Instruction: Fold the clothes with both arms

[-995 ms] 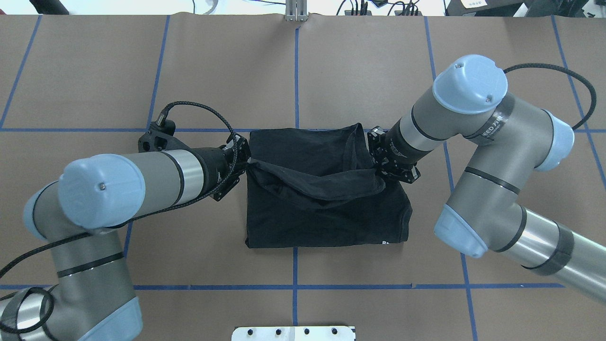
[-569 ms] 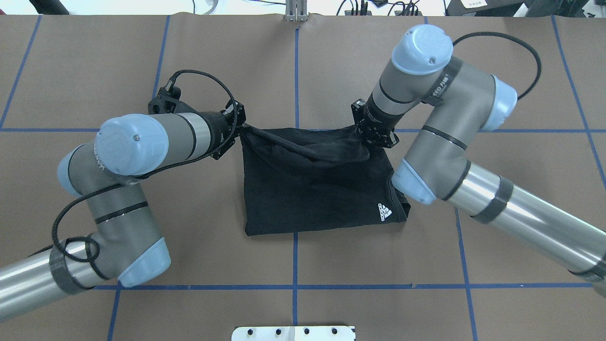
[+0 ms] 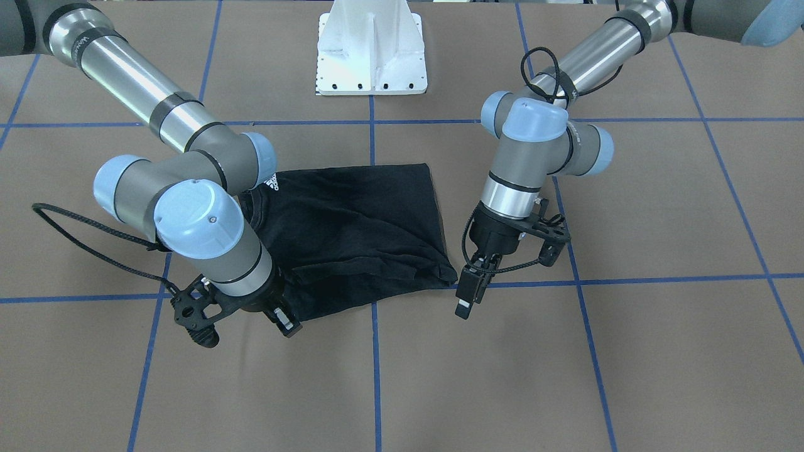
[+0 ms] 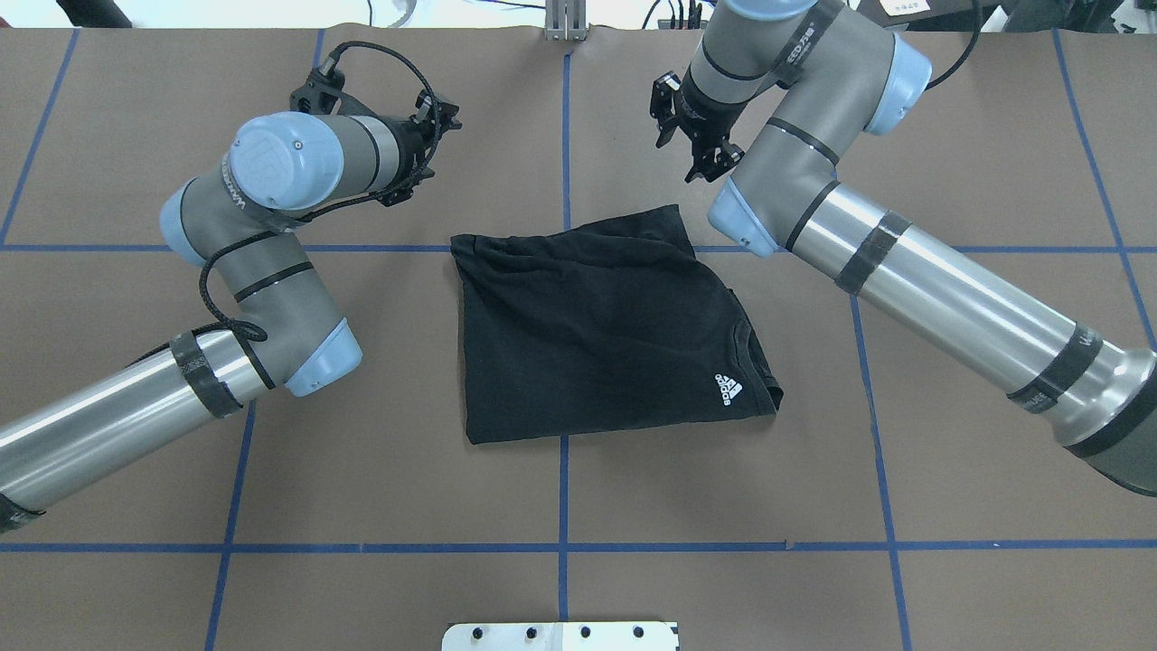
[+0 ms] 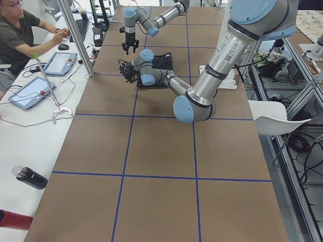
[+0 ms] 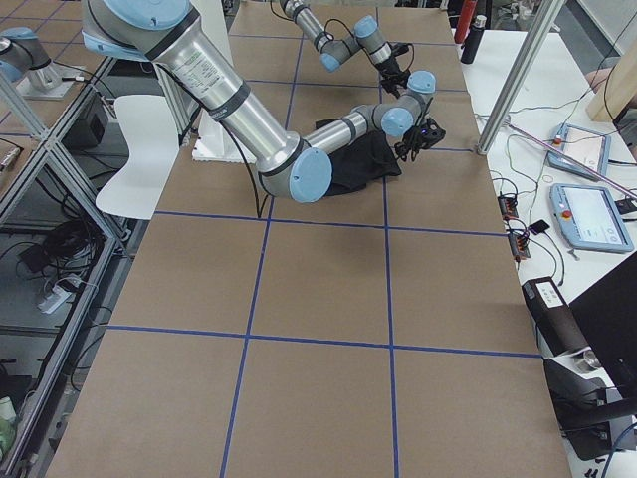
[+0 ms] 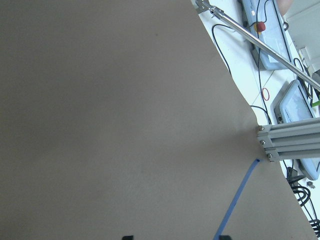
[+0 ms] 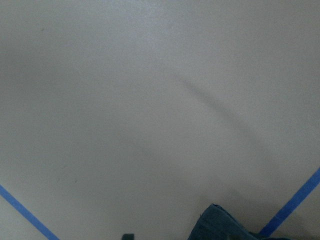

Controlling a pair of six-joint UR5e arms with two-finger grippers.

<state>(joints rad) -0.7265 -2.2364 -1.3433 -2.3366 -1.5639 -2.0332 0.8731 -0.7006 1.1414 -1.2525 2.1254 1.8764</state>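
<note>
In the overhead view, the folded black cloth T-shirt lies flat on the brown paper-covered table at frame centre. The black two-finger left gripper hangs to its upper left and the black two-finger right gripper to its upper right, both apart from the cloth. The white metal base block sits at the bottom edge, below the shirt.

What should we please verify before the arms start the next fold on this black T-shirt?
1. Left end effector clear of the T-shirt: ok, open, beyond its far edge.
2. Right end effector clear of the cloth: ok, open, apart from it.
3. T-shirt fully resting on the table: ok.
4. Far edge straight and smooth: not ok, rumpled and slanted.
5. Adidas logo facing up: ok, near the corner by the right arm.
6. Hidden layers aligned underneath: cannot tell.
</note>
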